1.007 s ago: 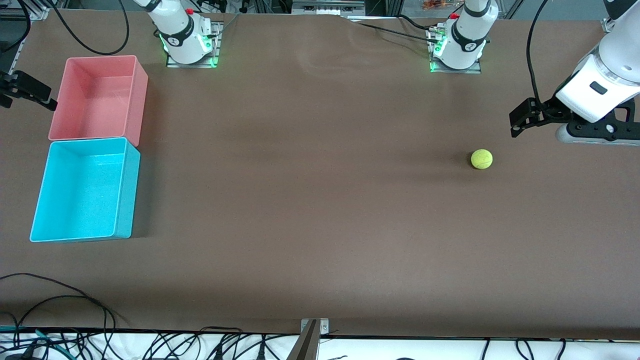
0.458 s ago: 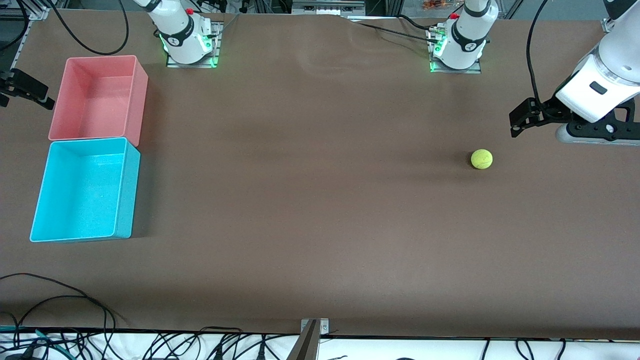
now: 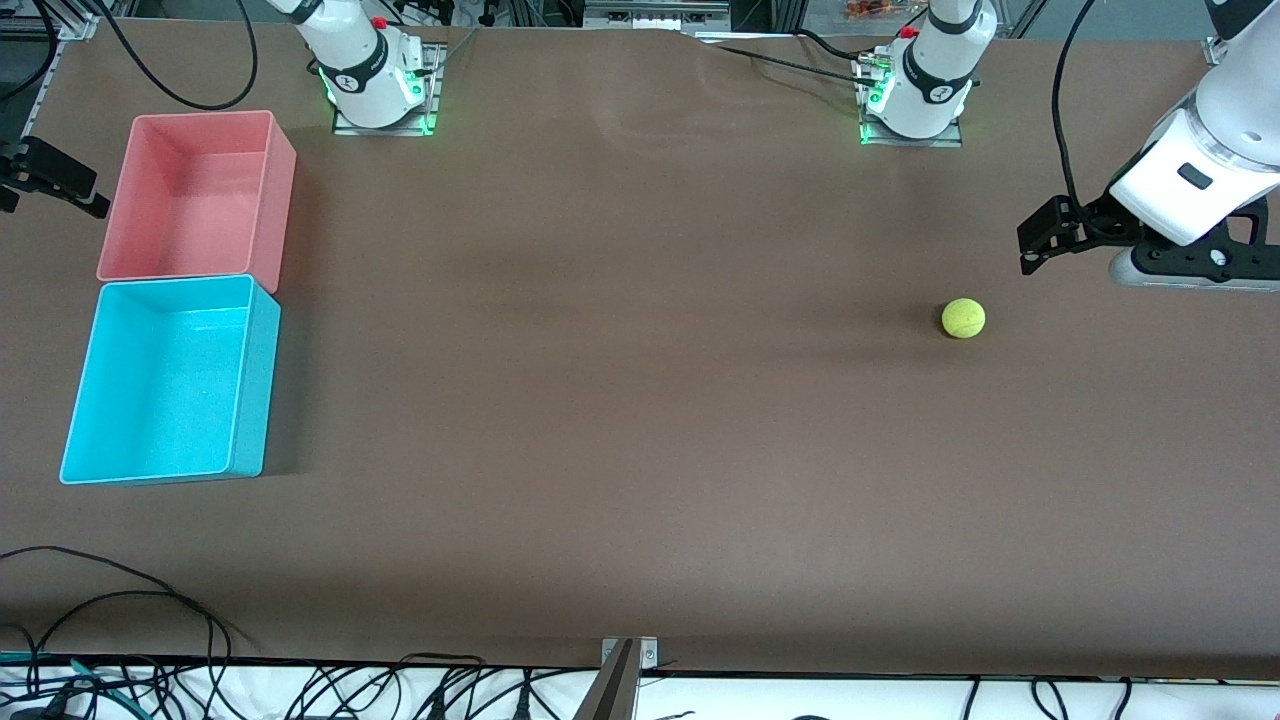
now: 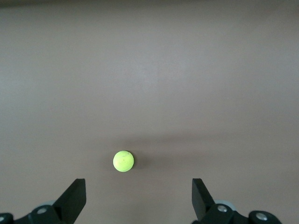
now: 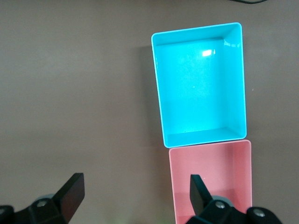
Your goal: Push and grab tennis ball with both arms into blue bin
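Lying alone on the brown table (image 3: 640,420) in the front view, the tennis ball (image 3: 963,318) sits toward the left arm's end, at about seven o'clock from the left gripper (image 3: 1032,252) and apart from it, touching nothing. That gripper hangs above the table at the end of the left arm (image 3: 1195,185), whose white forearm slopes down from the edge of the view with its black hand pointing toward the table's middle; its fingers look spread. Bare tabletop runs from the ball all the way to the blue bin (image 3: 250,380), which stands at the right arm's end with the pink bin (image 3: 275,200) touching it at twelve o'clock, farther from the camera. The right gripper (image 3: 60,185) shows only partly at the view's edge, level with the pink bin, just off its outer wall. In the left wrist view the ball (image 4: 123,161) rests on the table ahead of the two spread fingers (image 4: 74,198), nearer to one of them than to the other and not between them, with open brown surface all around it. In the right wrist view the fingers (image 5: 71,193) also stand wide apart, holding nothing; the blue bin (image 5: 161,93) lies below with its inside bare, and the pink bin (image 5: 174,186) abuts its short wall, partly covered by one finger.
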`<action>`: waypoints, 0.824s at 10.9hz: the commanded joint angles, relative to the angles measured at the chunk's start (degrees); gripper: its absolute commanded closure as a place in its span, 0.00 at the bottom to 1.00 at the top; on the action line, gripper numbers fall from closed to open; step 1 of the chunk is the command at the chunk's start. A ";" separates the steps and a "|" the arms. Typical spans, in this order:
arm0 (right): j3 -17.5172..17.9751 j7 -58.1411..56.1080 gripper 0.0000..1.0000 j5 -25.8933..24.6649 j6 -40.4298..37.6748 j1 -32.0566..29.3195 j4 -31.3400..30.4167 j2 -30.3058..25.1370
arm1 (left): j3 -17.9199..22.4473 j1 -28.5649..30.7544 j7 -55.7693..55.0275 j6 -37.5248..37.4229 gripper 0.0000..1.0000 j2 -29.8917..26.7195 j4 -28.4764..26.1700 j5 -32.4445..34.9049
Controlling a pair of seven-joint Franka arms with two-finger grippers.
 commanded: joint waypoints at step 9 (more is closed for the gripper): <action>1.44 -0.79 0.00 0.77 -2.04 -0.02 2.64 -0.01 | 0.26 -0.20 0.88 -0.77 0.00 0.67 0.79 -0.88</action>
